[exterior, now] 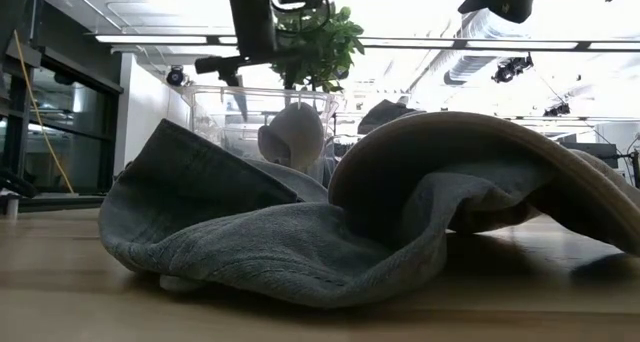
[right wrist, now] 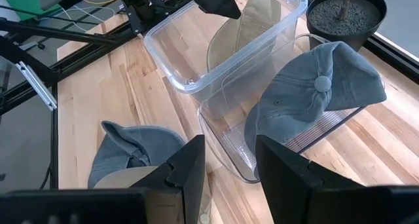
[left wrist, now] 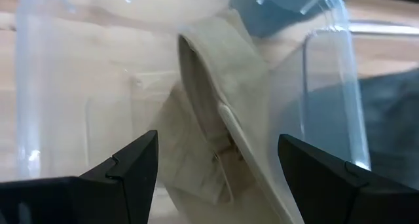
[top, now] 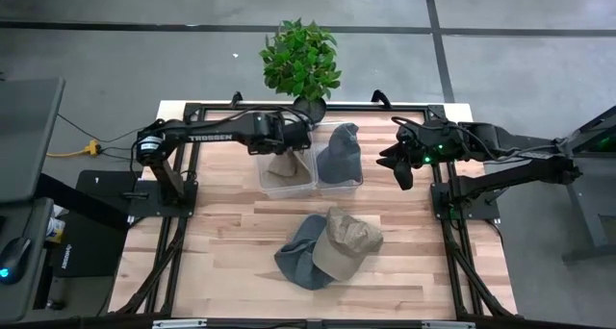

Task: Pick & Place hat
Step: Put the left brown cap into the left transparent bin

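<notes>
Two soft, light caps, a tan hat (top: 348,242) lapped over a grey hat (top: 300,255), lie limp near the tabletop's front edge; the stiffer brim looks the surest hold. The left gripper (left wrist: 217,160) hangs open over a tan cap in the left bin (top: 286,174); the right gripper (right wrist: 229,160) waits part-open and empty near the right edge.

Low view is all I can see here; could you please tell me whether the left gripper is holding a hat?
Observer: No. The left gripper is open, its fingers either side of the tan cap inside the left clear bin.
Operator: Thank you. What is in the other bin?
Observer: A grey cap is draped over the rim of the right clear bin.
Operator: And the right gripper?
Observer: The right gripper hovers open and empty beside the right clear bin.
</notes>
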